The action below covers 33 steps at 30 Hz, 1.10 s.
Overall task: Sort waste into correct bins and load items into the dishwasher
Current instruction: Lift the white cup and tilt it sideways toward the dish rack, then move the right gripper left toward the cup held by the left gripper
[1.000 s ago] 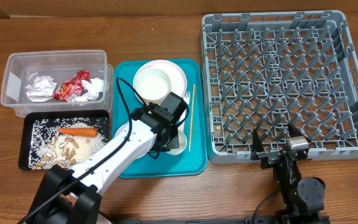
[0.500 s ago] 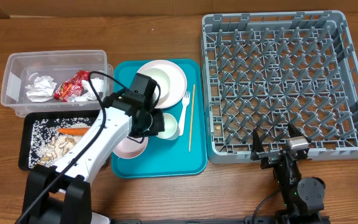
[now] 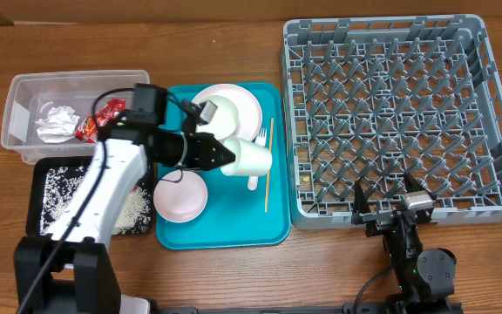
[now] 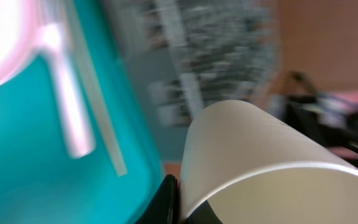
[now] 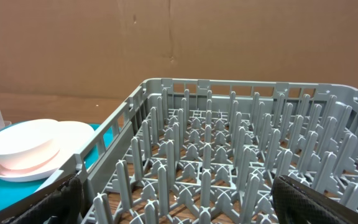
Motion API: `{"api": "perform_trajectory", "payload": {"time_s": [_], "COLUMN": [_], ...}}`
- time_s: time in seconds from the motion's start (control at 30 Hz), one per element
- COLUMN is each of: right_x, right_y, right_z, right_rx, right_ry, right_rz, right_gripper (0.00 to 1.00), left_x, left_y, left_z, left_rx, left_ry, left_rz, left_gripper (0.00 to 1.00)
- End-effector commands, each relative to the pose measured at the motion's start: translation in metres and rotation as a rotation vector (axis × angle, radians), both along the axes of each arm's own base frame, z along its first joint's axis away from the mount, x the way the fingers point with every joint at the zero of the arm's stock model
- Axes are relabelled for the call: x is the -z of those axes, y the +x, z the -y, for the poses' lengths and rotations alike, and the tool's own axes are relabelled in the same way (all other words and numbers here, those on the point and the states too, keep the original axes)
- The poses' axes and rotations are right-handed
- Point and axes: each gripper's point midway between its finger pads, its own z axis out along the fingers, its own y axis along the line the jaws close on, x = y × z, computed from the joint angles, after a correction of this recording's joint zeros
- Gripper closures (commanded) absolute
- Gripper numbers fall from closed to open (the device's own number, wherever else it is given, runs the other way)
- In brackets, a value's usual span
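Note:
My left gripper (image 3: 227,155) is shut on the rim of the small white cup (image 3: 253,158), holding it on its side above the teal tray (image 3: 225,228). In the left wrist view the cup (image 4: 260,162) fills the lower right of the frame with one black finger (image 4: 168,200) pressed against its wall. On the tray lie a white bowl (image 3: 179,197), a bowl stacked on the pale plate (image 3: 226,108), the white fork (image 3: 257,148) and the chopstick (image 3: 267,170). My right gripper (image 3: 389,206) hangs open at the front edge of the grey dish rack (image 3: 399,113), nothing between its fingers (image 5: 61,199).
A clear tub (image 3: 24,96) at the back left holds white napkins (image 3: 57,123) and the red wrapper (image 3: 98,120). In front of it the black tray (image 3: 37,209) carries pale crumbs, partly hidden under my left arm. The rack's upright pegs (image 5: 204,168) stand just ahead of my right gripper.
The left arm has moved up and back and its gripper has lifted the cup off the tray, turning it sideways toward the rack. A bowl once hidden under the arm now shows. The right arm is still.

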Motion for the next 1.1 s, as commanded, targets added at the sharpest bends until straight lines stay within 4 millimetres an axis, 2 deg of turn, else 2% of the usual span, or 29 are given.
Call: {"api": "perform_trajectory", "payload": {"time_s": [0.0, 0.1, 0.5, 0.83, 0.9, 1.07], "right_x": [0.002, 0.002, 0.002, 0.002, 0.001, -0.001], "right_y": [0.0, 0.0, 0.0, 0.0, -0.001, -0.005], "right_z": [-0.002, -0.002, -0.002, -0.002, -0.007, -0.023], "right_rx": [-0.01, -0.01, -0.009, -0.007, -0.038, -0.129], "right_ry": [0.005, 0.005, 0.005, 0.005, 0.011, 0.266], "right_rz": [0.004, 0.004, 0.004, 0.004, 0.004, -0.052], "right_gripper": [0.0, 0.0, 0.0, 0.0, 0.0, 0.0], "left_x": [-0.078, -0.084, -0.079, -0.075, -0.075, -0.075], "left_y": [-0.024, -0.032, -0.045, -0.044, -0.043, -0.043], "left_z": [0.019, 0.023, 0.04, 0.039, 0.039, 0.038], "left_rx": [0.219, 0.257, 0.317, 0.31, 0.308, 0.307], "left_ry": [-0.402, -0.444, -0.423, -0.401, -0.4, -0.4], "left_rz": [0.267, 0.306, 0.297, 0.285, 0.29, 0.29], "left_gripper": [0.96, 0.96, 0.96, 0.96, 0.96, 0.96]}}
